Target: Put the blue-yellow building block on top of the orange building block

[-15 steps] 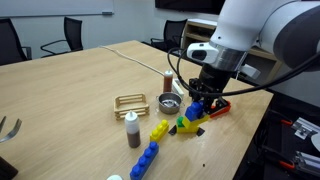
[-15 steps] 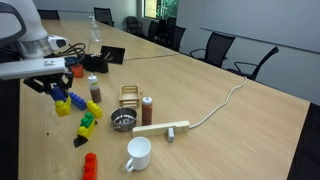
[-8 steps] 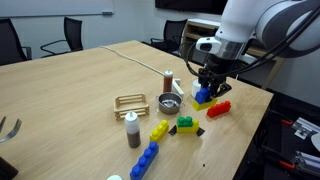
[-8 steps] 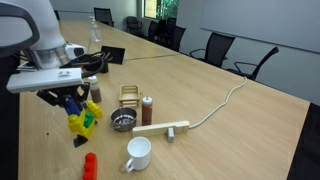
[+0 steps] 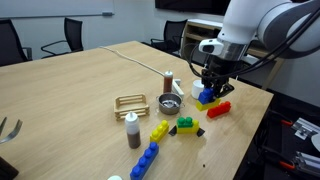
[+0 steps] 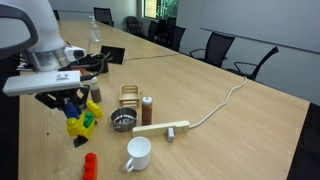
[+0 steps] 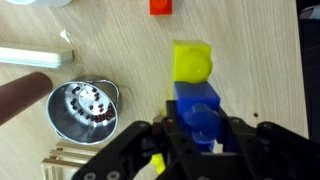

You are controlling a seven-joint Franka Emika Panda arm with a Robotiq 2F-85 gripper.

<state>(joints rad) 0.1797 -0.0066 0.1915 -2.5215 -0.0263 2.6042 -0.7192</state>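
Observation:
My gripper (image 5: 208, 91) is shut on the blue-yellow building block (image 5: 206, 97) and holds it in the air above the table. In the wrist view the block (image 7: 195, 88) juts out from between the black fingers (image 7: 138, 150), yellow end away from me. The orange building block (image 5: 218, 108) lies flat on the table just beside and below the held block. It shows at the top edge of the wrist view as the orange building block (image 7: 160, 7). In an exterior view the gripper (image 6: 72, 108) hangs above the bricks, with the orange block (image 6: 89, 165) nearer the table edge.
A green brick (image 5: 186, 124), a yellow brick (image 5: 159, 130) and a long blue brick (image 5: 146, 160) lie near the table edge. A metal pot (image 7: 82, 108), brown bottles (image 5: 132, 130), a wooden rack (image 5: 130, 102), a white mug (image 6: 138, 153) and a white power strip stand around.
The gripper has lifted the blue-yellow block away from the green and yellow bricks and carried it towards the orange block. In the last half second it hardly moved.

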